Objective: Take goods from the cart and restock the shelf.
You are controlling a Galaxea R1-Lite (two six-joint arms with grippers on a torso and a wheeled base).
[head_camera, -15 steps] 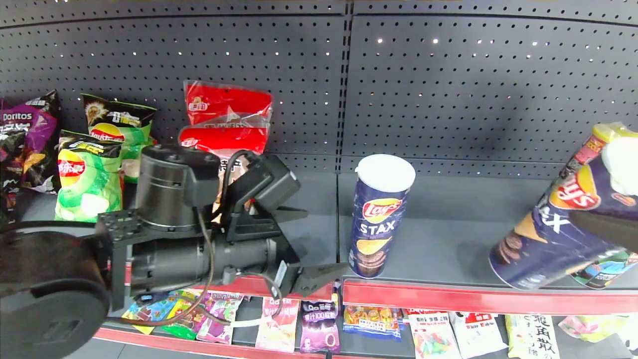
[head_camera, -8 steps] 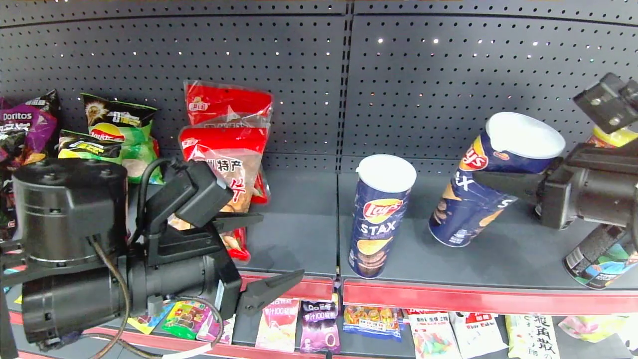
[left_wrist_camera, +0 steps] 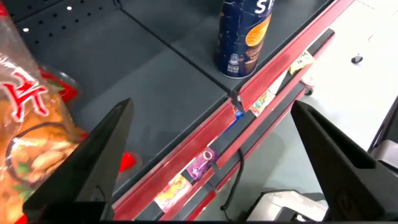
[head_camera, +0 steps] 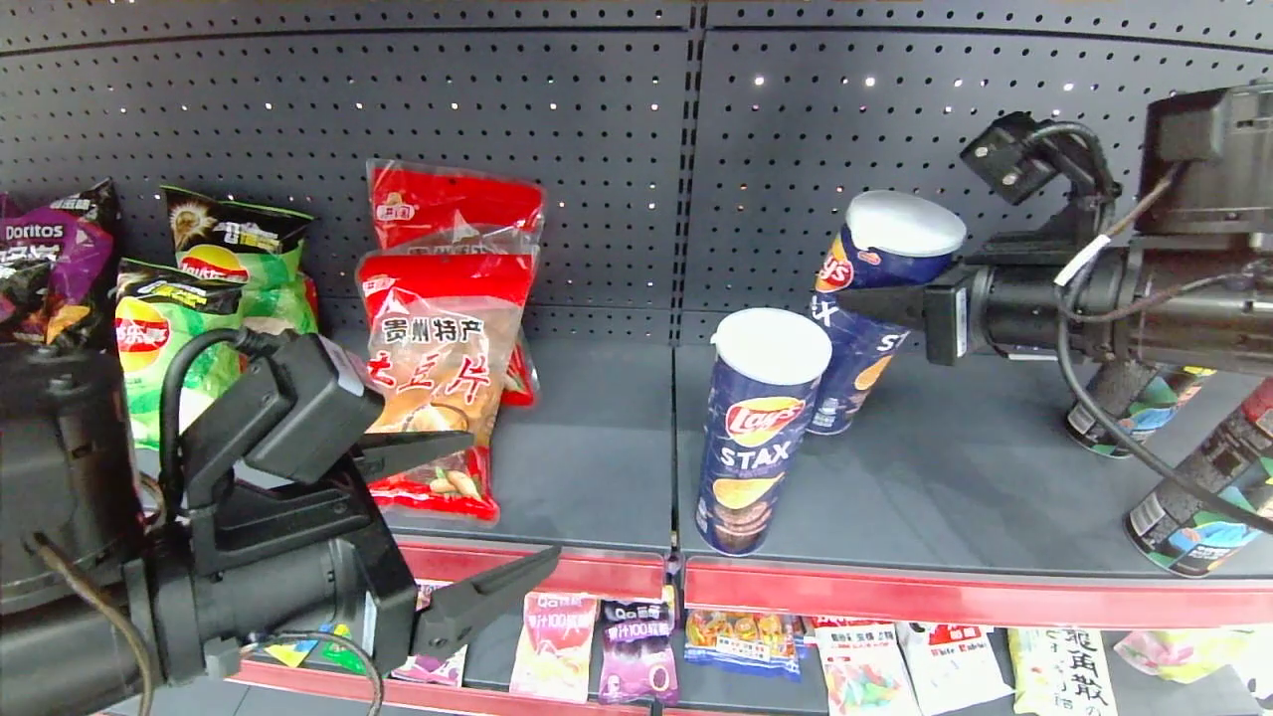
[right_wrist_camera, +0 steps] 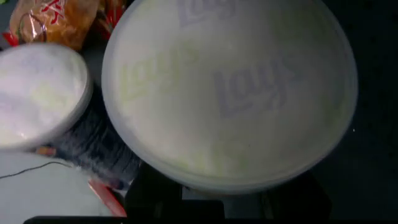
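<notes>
Clamping a tilted dark-blue cylindrical chip can (head_camera: pixel 900 239) with a white lid, the right gripper (head_camera: pixel 875 298) holds it over the grey metal shelf (head_camera: pixel 945 477), close behind a matching upright can (head_camera: pixel 756 438), at its one o'clock. The left gripper (head_camera: pixel 507 497), fingers spread wide and empty, hangs at the upright can's eight o'clock, before the red peanut bag (head_camera: pixel 443 378).

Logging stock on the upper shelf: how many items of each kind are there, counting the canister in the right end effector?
Blue chip canisters: 2
Dark canisters: 2
Green chip bags: 2
Purple chip bags: 2
Red snack bags: 2
Total: 10
</notes>
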